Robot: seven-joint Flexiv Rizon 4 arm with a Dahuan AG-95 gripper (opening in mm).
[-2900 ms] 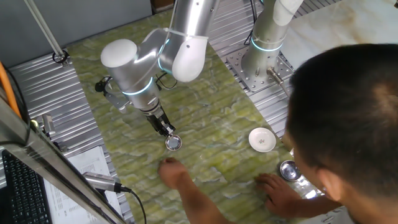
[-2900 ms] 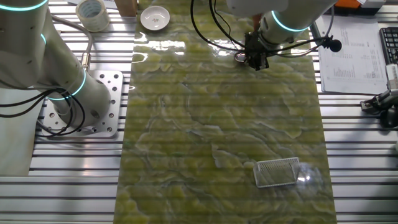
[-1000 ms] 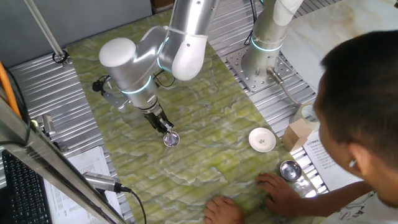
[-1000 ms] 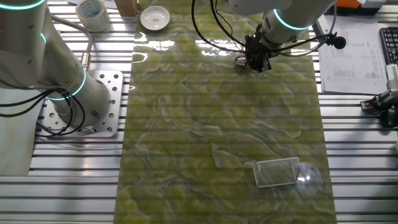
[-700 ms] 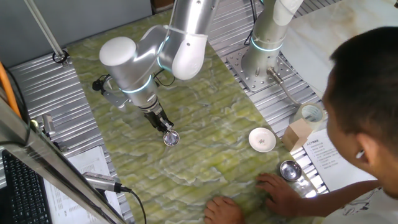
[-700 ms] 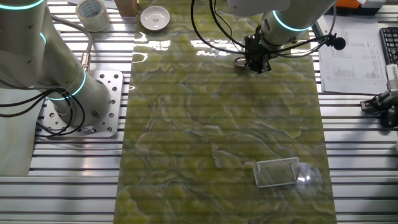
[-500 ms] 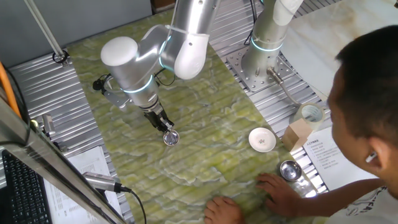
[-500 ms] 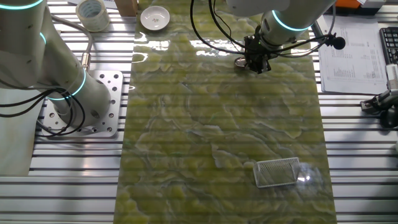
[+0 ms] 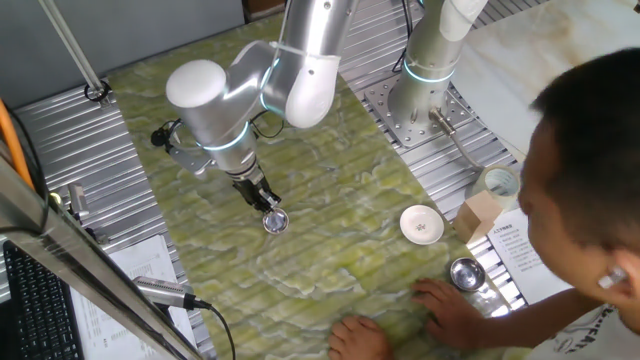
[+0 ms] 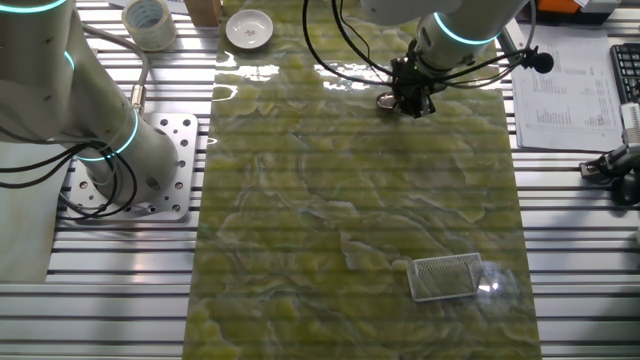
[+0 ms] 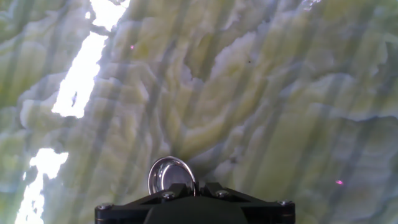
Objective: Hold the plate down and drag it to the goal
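The plate [image 9: 275, 221] is a small shiny silver dish lying on the green marbled mat. In the other fixed view the plate [image 10: 386, 99] sits near the mat's far edge. My gripper [image 9: 268, 207] stands steeply over it, fingers together, tips down on the plate's rim. In the hand view the plate [image 11: 170, 174] shows just ahead of my gripper [image 11: 193, 188], partly under the dark fingers. From the other side my gripper [image 10: 412, 101] is right beside the dish. The goal [image 10: 446, 277], a thin white rectangular frame, lies far off at the mat's near right corner.
A white dish [image 9: 422, 224] and a steel bowl [image 9: 464, 272] lie at the mat's right side. A person leans in with both hands [image 9: 444, 300] on the mat. A second arm's base [image 10: 120, 165] stands left of the mat, a tape roll [image 10: 150, 22] behind it.
The gripper and plate have crept a little up and left on the mat. The person's hand has drawn back from near the plate, and his head has shifted right.
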